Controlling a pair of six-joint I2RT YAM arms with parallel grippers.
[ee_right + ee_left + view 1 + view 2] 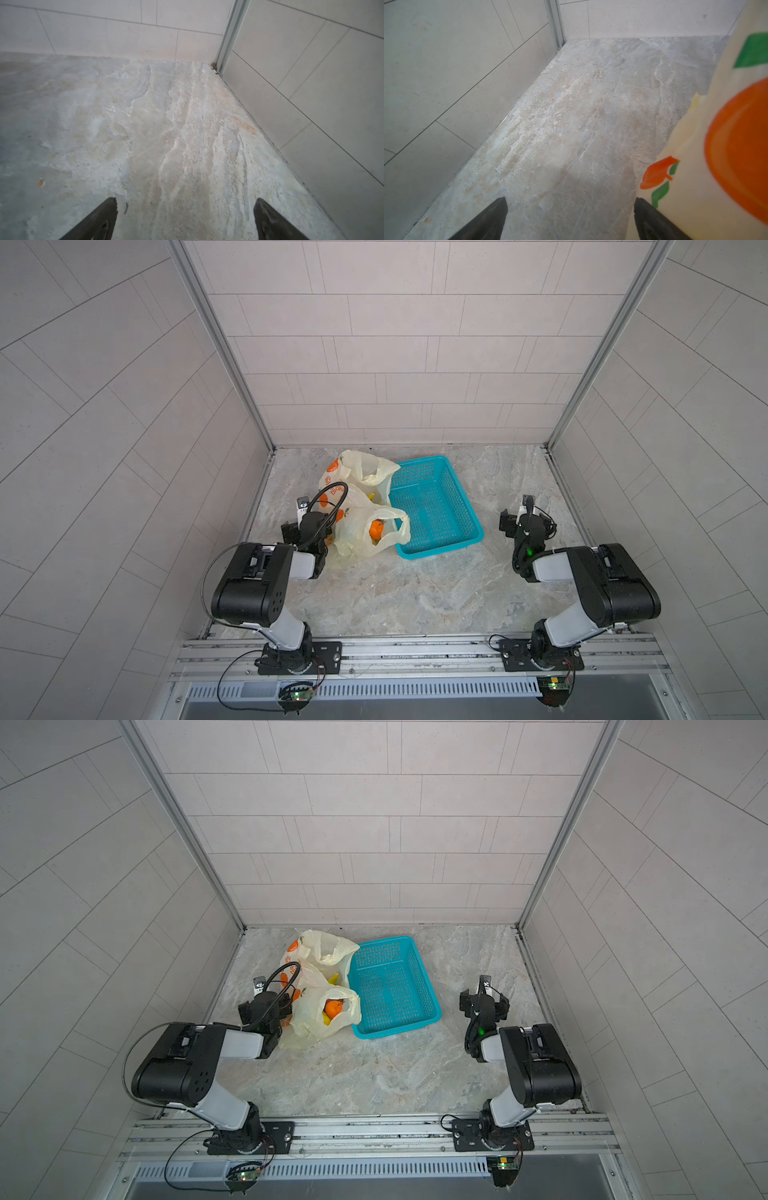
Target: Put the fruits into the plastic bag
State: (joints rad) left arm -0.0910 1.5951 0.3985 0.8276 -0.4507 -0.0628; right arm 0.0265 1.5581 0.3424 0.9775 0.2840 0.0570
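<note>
**Fruit in the bag, both grippers empty**

The bag [353,489] lies on the table [415,593] at about 10 o'clock from its middle. Its long axis runs 12 to 6 o'clock, and its handle loops open toward 3 o'clock. An orange fruit [376,529] shows through the near loop. A yellow fruit [333,978] peeks out mid-bag. A teal basket [432,506] touches the bag at its 3 o'clock side. The left gripper [570,200] is at the bag's 8 o'clock, fingers spread wide around bare table, one finger [652,220] against the film. The right gripper [186,199] hangs well apart, at 3 o'clock of the basket, fingers likewise spread and empty.
</note>
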